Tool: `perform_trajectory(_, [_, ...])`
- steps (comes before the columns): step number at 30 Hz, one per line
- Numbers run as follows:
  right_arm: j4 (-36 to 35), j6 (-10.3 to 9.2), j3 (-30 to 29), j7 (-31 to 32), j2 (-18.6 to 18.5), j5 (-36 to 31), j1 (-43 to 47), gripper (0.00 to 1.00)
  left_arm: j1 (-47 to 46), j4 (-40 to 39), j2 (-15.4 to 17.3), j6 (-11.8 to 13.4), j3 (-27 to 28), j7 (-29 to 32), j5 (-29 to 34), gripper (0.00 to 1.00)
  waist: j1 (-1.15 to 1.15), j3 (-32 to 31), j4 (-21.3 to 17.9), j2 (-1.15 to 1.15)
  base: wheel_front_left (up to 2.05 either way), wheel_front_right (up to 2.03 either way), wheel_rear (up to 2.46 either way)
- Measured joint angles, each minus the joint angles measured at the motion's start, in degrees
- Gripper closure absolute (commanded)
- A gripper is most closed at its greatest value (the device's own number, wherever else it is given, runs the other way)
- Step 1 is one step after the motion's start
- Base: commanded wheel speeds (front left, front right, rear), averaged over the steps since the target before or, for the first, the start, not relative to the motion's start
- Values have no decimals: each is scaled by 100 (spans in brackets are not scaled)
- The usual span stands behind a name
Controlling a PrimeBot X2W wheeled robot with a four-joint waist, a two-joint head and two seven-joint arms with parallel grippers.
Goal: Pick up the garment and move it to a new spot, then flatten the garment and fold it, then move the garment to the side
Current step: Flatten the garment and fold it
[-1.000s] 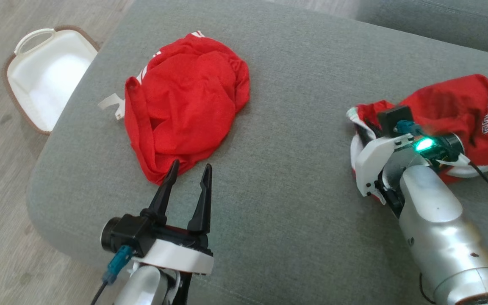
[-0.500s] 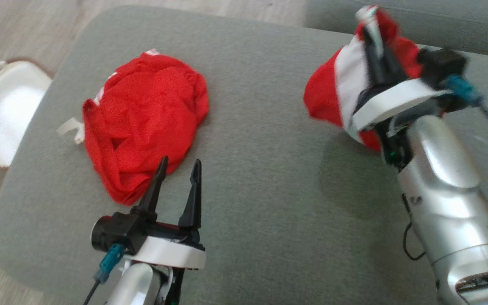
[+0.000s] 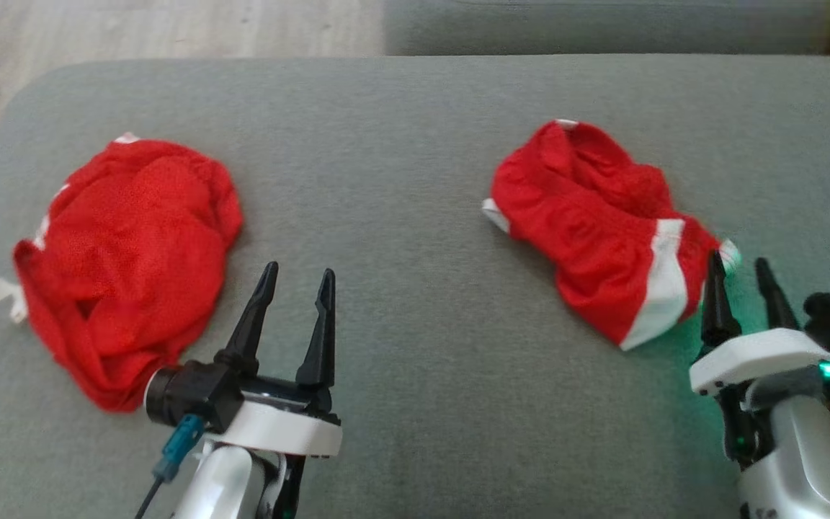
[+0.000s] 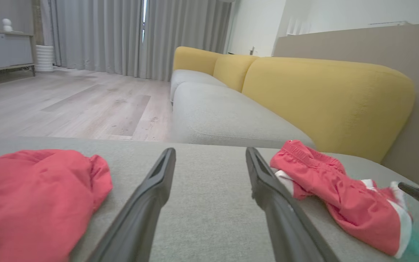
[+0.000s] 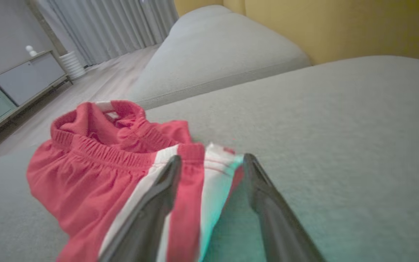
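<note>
The garment, red shorts with white side stripes [image 3: 588,216], lies crumpled on the grey sofa cushion [image 3: 415,130] right of centre. My right gripper [image 3: 738,265] stands open at its near right end, and the striped hem lies loosely between the spread fingers in the right wrist view [image 5: 211,162]. The elastic waistband [image 5: 96,153] faces away from that gripper. My left gripper [image 3: 298,272] is open and holds nothing, hovering over bare cushion well left of the shorts. The left wrist view shows the left gripper [image 4: 210,151] with the shorts [image 4: 326,182] to its right.
A second crumpled red garment [image 3: 127,245] lies at the cushion's left end, just left of my left gripper. Another grey seat cushion [image 3: 602,25] adjoins at the back. A yellow backrest [image 4: 322,94] runs along the right. Wooden floor [image 3: 134,29] lies beyond the far left edge.
The right gripper lifted the shorts off the cushion's right end, set them down nearer the middle and opened. The head camera turned right, so the white basket left the picture. The left gripper stayed open.
</note>
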Motion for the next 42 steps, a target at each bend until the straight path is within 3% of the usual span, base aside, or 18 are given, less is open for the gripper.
perform_trajectory(5, [-475,0,77,-297,7,-59,91,0,-4,5,1,-7,23,0,18,0,0,6,-257,0,0,0,0])
perform_trajectory(12, [-1285,0,651,-560,12,157,352,0,-10,1,0,-52,35,0,49,0,0,-64,-491,0,0,0,0])
perform_trajectory(17, [-1299,0,868,-595,27,197,851,0,-7,-41,0,-52,35,0,49,0,0,-145,-476,0,0,0,0])
perform_trajectory(22, [-1281,0,853,-600,27,205,805,0,-2,-83,0,-51,30,0,49,0,0,-120,-409,0,0,0,0])
perform_trajectory(35, [18,0,257,121,29,35,-261,0,-12,-83,0,-51,-41,0,42,0,1,118,17,0,0,0,0])
perform_trajectory(42, [720,0,136,176,24,5,-642,0,-27,-63,0,-49,-108,0,42,0,1,219,170,0,0,0,0])
